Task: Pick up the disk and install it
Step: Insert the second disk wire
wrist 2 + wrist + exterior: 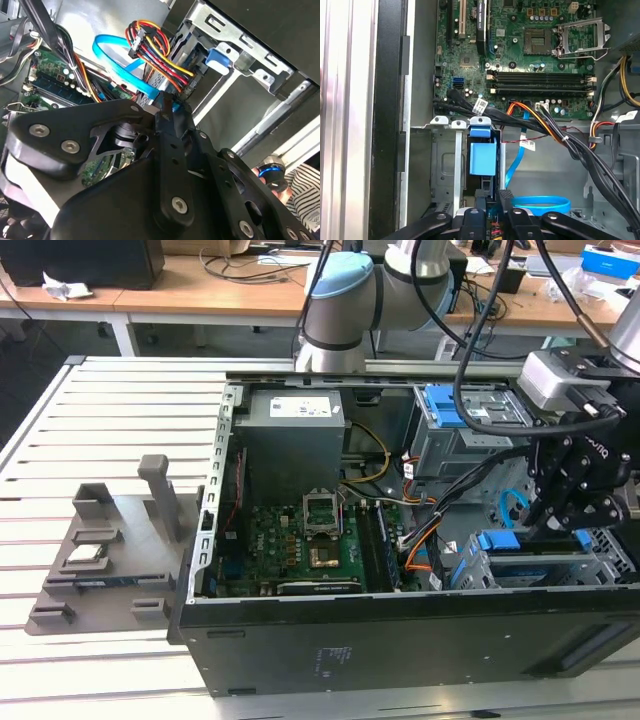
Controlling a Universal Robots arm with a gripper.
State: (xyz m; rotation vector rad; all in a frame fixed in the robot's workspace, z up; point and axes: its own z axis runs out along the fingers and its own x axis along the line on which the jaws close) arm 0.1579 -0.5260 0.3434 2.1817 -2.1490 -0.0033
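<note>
I see the gripper (570, 520) lowered into the open case (400, 640) at the exterior view's right, over the drive cage (540, 565). In the first wrist view its fingers (482, 207) pinch a thin blue-edged part, apparently the disk (491, 214), edge-on beside the blue latch (482, 152), near the blue cable (540, 205).
</note>
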